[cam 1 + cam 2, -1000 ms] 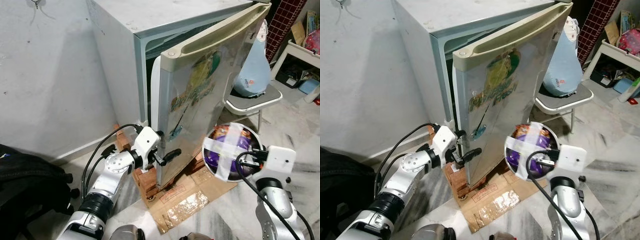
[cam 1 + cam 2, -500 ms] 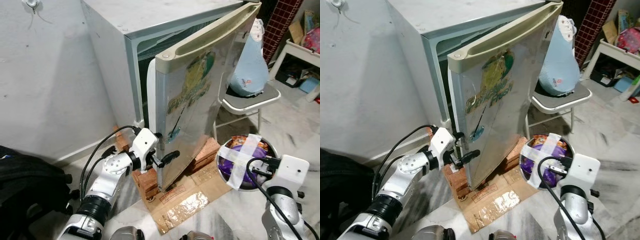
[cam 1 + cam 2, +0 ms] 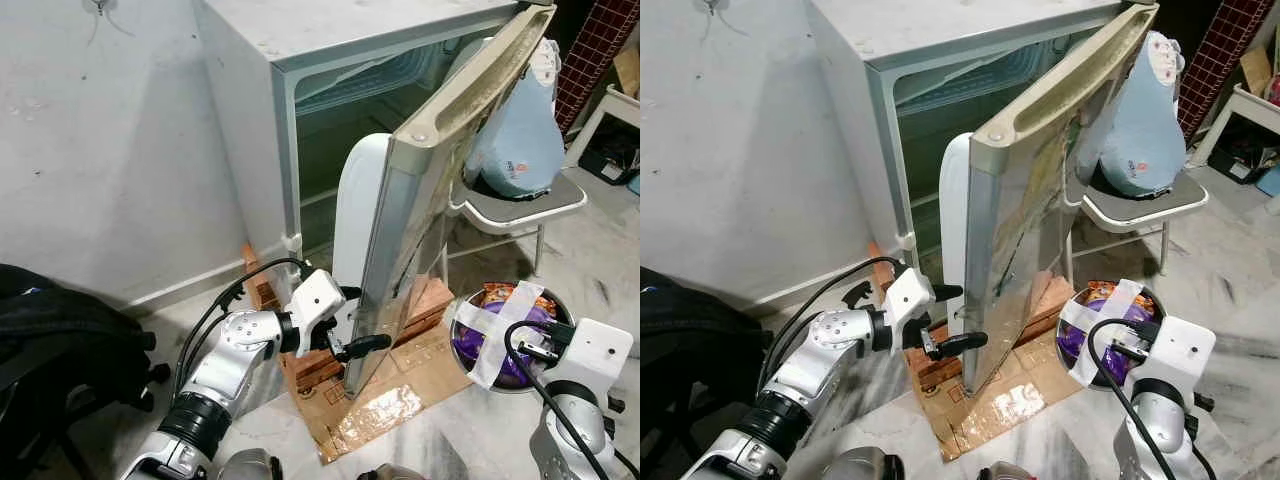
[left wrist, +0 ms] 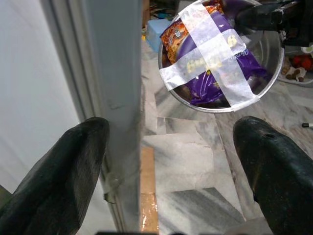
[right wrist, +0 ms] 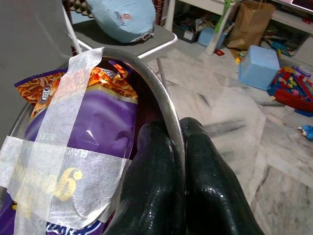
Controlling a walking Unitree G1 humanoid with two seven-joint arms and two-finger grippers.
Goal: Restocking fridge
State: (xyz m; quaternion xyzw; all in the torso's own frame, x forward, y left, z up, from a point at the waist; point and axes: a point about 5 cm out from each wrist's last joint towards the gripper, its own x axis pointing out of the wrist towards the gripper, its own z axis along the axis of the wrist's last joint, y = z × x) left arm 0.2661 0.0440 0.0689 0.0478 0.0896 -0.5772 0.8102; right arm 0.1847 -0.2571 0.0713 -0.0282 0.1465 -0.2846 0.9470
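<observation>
The white fridge (image 3: 300, 60) stands against the wall with its door (image 3: 420, 200) swung partly out, showing the inner liner. My left gripper (image 3: 360, 318) is open, its black fingers straddling the door's lower edge (image 4: 112, 73). My right gripper (image 3: 530, 345) is shut on the rim of a metal bowl (image 3: 500, 320) held low to the right of the door. In the bowl lie a purple snack packet (image 5: 93, 127) and an orange one, strapped in by a cross of white tape. The right wrist view has both fingers (image 5: 166, 196) pinching the rim (image 5: 142, 68).
A folding chair (image 3: 520, 205) with a light-blue sack (image 3: 520, 140) stands close behind the door. The fridge rests on bricks (image 3: 300, 365) over flattened cardboard (image 3: 390, 400). A black bag (image 3: 60, 330) lies at my left. Toys and boxes crowd the far right.
The door has swung further out with my left gripper at its lower edge, and the fridge's inside now shows. The bowl has come down and to the right. The camera shifted.
</observation>
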